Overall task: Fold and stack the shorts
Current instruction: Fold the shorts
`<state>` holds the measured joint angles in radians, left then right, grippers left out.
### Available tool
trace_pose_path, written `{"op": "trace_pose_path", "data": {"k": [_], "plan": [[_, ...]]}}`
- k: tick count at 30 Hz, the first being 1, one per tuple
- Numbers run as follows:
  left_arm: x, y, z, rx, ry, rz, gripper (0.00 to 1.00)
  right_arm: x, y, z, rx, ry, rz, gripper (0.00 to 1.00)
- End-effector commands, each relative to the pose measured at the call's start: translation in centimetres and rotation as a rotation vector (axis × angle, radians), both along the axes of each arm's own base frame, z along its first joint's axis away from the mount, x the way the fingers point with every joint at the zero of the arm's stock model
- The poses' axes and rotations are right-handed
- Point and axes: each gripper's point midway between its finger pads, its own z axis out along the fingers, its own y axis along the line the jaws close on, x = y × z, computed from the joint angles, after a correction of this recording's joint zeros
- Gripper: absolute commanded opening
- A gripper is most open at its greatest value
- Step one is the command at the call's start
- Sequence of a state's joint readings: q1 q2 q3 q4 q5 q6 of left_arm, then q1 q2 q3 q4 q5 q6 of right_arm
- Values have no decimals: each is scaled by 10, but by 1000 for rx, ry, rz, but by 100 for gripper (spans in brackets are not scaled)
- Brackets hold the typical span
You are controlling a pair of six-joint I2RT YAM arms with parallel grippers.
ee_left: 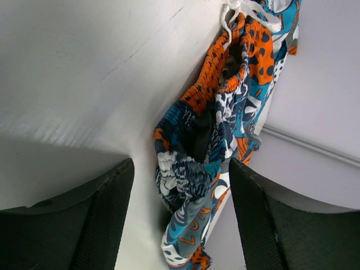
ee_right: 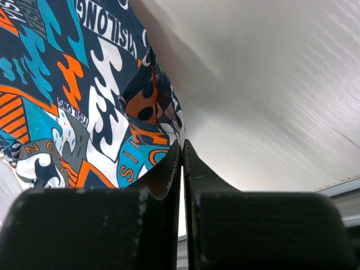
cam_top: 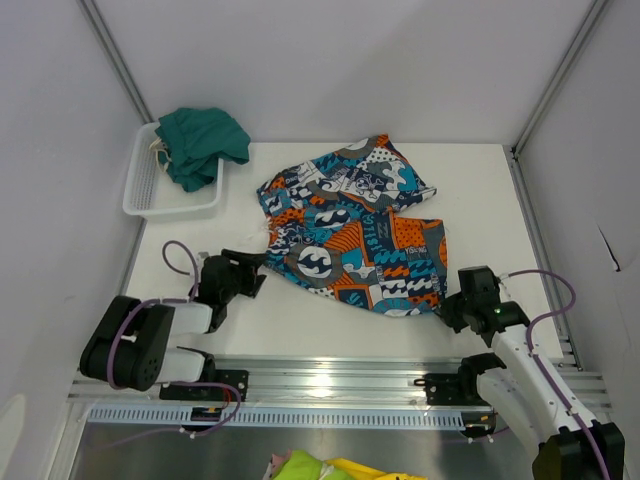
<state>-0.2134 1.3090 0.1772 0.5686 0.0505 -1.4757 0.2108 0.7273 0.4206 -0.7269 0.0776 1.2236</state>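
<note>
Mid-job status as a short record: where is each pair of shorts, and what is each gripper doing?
patterned shorts: spread out on the table, not folded
green shorts: bunched in the white basket, back left, spilling over its rim
left gripper: open, at the patterned waistband
right gripper: shut at the near right hem; pinch unclear
stack: not started

Printed shorts [cam_top: 350, 240] flat centrally; teal shorts [cam_top: 203, 142] crumpled
</note>
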Motion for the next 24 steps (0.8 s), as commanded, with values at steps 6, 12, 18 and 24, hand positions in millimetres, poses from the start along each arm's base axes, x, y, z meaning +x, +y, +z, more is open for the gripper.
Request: {"op": "trace_pose_path", "data": {"k": [6, 12, 18, 24], "plan": [[13, -1, -14, -22, 13, 77, 48, 2, 4, 3, 17, -23, -5, 0], [19, -3, -12, -14, -22, 67, 20, 1, 4, 1, 16, -22, -2, 0], [18, 4, 1, 81, -56, 50, 7, -1, 4, 2, 17, -12, 1, 0], [3, 20, 20, 290, -14, -17, 0, -11, -1, 14, -16, 10, 13, 0]]}}
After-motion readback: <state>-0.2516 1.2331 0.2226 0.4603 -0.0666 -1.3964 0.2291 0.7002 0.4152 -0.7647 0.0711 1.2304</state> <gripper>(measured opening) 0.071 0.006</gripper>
